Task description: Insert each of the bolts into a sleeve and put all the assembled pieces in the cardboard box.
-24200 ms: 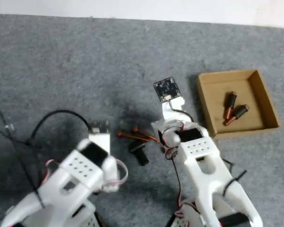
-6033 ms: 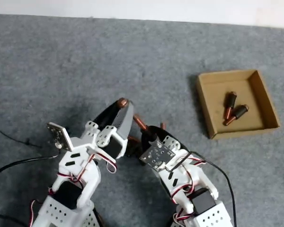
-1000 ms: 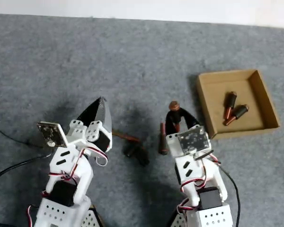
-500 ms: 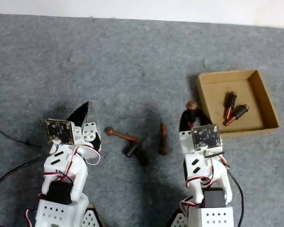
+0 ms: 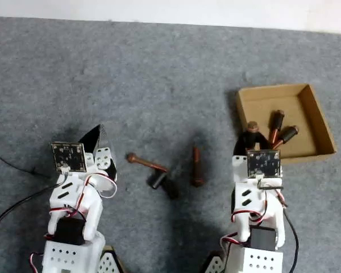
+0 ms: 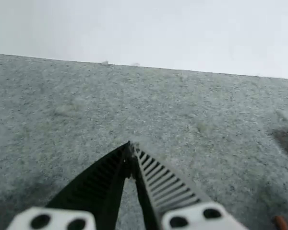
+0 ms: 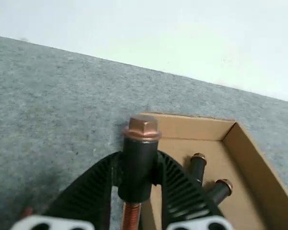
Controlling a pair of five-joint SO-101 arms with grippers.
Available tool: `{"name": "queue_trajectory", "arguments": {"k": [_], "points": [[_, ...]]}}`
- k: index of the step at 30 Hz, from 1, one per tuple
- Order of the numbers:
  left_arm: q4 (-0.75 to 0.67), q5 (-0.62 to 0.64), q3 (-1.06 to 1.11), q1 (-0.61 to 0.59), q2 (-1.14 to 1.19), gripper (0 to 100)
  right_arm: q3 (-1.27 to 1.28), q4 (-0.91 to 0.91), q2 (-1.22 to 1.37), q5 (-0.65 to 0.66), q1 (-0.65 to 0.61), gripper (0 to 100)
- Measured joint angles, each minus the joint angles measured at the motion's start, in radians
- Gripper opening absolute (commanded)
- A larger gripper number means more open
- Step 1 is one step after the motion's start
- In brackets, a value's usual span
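Note:
My right gripper (image 5: 251,136) is shut on an assembled piece (image 7: 137,165), a black sleeve with a copper bolt head (image 7: 142,127) on top, held upright at the near-left edge of the cardboard box (image 5: 242,122). Two assembled pieces (image 5: 277,126) (image 5: 288,135) lie inside the box (image 7: 192,125). On the carpet between the arms lie two loose copper bolts (image 5: 146,163) (image 5: 196,166) and two black sleeves (image 5: 163,183). My left gripper (image 5: 98,135) is shut and holds nothing, left of the loose parts; its closed tips (image 6: 131,146) hover over bare carpet.
Grey carpet covers the table, with a white wall strip along the far edge. A thin black cable (image 5: 14,168) lies at the left, beside the left arm. Open carpet stretches beyond the loose parts and the box.
My right gripper has carried the assembled piece rightward to the box's edge. The left arm has drawn back to the left, away from the loose bolts.

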Motion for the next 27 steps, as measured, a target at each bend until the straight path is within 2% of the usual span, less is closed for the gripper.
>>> {"name": "queue_trajectory", "arguments": {"k": [6,19,23,27], "points": [[0.005,0.000,0.000,-0.002,0.000,1,0.000,-0.114,0.000,0.064,0.014,0.5],[0.015,0.000,0.000,-0.002,0.000,1,-0.002,-0.118,0.014,0.072,0.018,0.5],[0.015,0.000,0.000,-0.002,0.000,1,-0.049,-0.118,0.158,0.071,0.068,0.5],[0.015,0.000,0.000,-0.002,0.000,1,-0.218,-0.118,0.399,0.009,0.147,0.5]]}}
